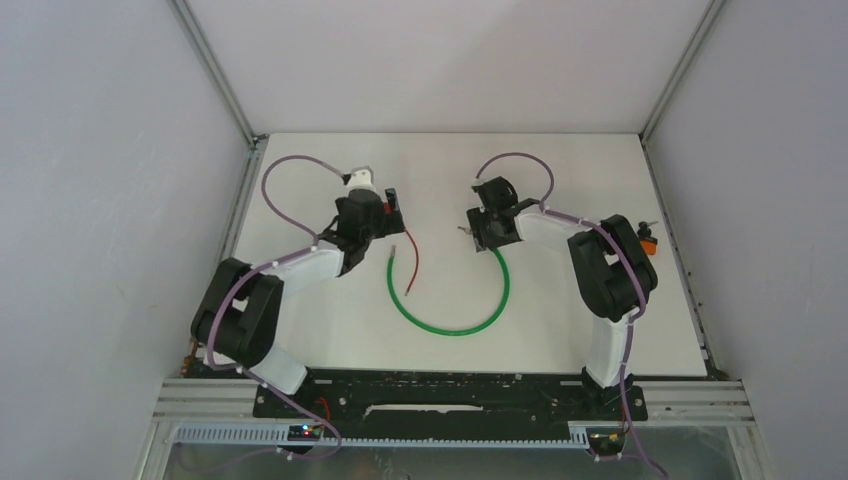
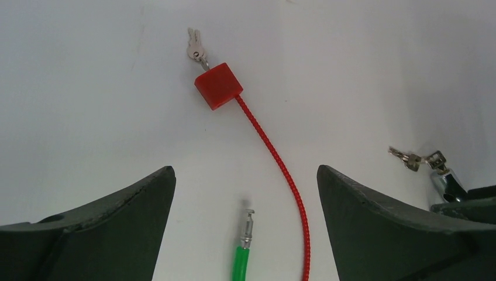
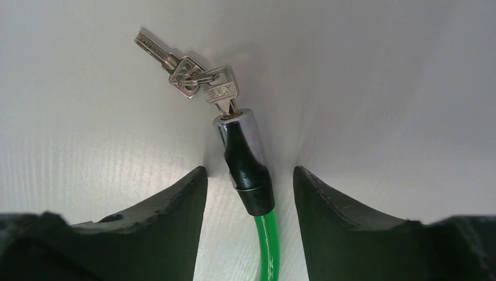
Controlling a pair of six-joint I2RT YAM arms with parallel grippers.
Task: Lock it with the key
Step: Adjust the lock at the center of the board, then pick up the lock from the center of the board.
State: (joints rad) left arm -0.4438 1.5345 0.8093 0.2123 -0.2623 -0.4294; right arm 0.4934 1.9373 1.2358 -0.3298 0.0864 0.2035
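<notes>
Green-cable lock barrel [image 3: 243, 155] | key [image 3: 221, 91] in | inside R gripper [image 3: 250, 171] | jaws parted, no grip

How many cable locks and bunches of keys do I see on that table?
Cable locks: 2 (green lock, red lock)
Key bunches: 2 (green lock's keys, red lock's keys)
Total: 4

Key [image 3: 222, 92] in green cable lock [image 3: 245, 161]
</notes>
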